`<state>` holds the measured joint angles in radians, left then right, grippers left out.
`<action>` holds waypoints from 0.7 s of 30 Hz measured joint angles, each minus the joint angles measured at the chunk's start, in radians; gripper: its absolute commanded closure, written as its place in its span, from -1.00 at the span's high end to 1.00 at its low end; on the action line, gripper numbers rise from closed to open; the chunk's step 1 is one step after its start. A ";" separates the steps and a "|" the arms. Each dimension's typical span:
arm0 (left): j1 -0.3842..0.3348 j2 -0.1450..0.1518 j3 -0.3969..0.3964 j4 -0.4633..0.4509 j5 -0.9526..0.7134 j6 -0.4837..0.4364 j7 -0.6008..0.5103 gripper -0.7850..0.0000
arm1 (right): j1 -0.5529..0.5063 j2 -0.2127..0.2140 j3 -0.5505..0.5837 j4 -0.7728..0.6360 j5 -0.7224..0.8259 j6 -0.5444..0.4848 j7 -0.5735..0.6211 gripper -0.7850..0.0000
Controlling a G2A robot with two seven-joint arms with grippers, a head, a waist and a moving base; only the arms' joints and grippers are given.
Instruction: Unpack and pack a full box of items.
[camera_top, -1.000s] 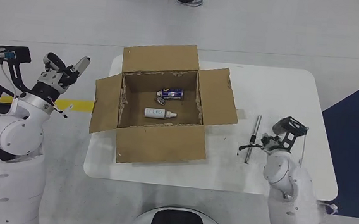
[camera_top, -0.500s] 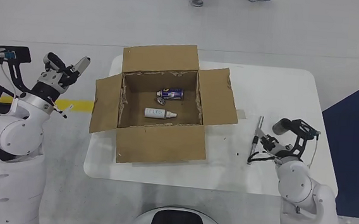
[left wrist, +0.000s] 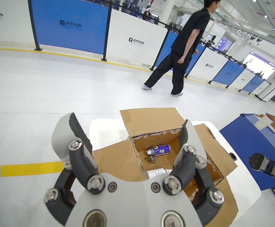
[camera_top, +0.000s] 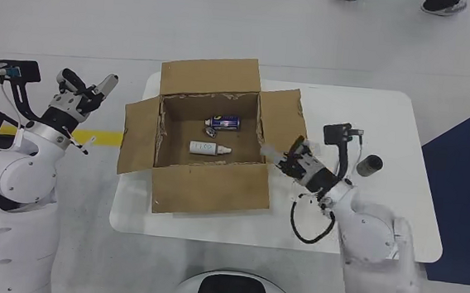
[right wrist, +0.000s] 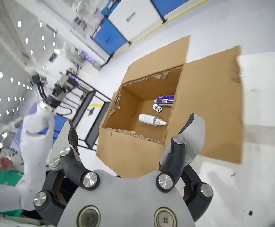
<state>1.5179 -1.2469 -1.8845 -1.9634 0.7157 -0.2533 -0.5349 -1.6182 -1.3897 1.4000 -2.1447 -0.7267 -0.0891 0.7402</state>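
Observation:
An open cardboard box (camera_top: 207, 186) stands on the table's left half with all flaps folded out. Inside lie a blue spray can (camera_top: 224, 122), a white bottle (camera_top: 210, 148) and a small metal part (camera_top: 210, 131). My right gripper (camera_top: 288, 159) hovers open and empty over the box's right flap; its wrist view looks into the box (right wrist: 133, 154) at the bottle (right wrist: 150, 119), the can (right wrist: 165, 100) and the small part (right wrist: 157, 108). My left gripper (camera_top: 86, 85) is held open and empty off the table's left side, facing the box (left wrist: 150, 120) and the can (left wrist: 160, 149).
A black cylinder (camera_top: 370, 165) lies on the white table (camera_top: 371, 107) right of the box, also seen as a black cylinder (left wrist: 233, 156) in the left wrist view. The table's right half has free room. A yellow floor line (camera_top: 107, 137) runs at the left.
My right arm has swung from the table's right side to the box's right flap. The black cylinder still lies on the table. The left arm has not moved.

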 measured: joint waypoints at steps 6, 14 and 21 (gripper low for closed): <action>0.000 0.000 0.000 0.000 0.000 0.000 0.000 1.00 | 0.152 -0.010 -0.135 0.106 -0.066 0.058 0.010 1.00; 0.000 0.000 0.000 0.000 0.000 0.000 0.000 1.00 | 0.147 -0.010 -0.138 0.108 -0.067 0.051 0.012 1.00; 0.000 0.000 0.000 0.000 0.000 0.000 0.000 1.00 | 0.386 -0.026 -0.319 0.283 -0.107 -0.036 0.156 1.00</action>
<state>1.5179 -1.2469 -1.8845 -1.9634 0.7157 -0.2533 -0.5349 -1.2317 -1.4156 1.0815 -1.8620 -0.8339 -0.1248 0.8958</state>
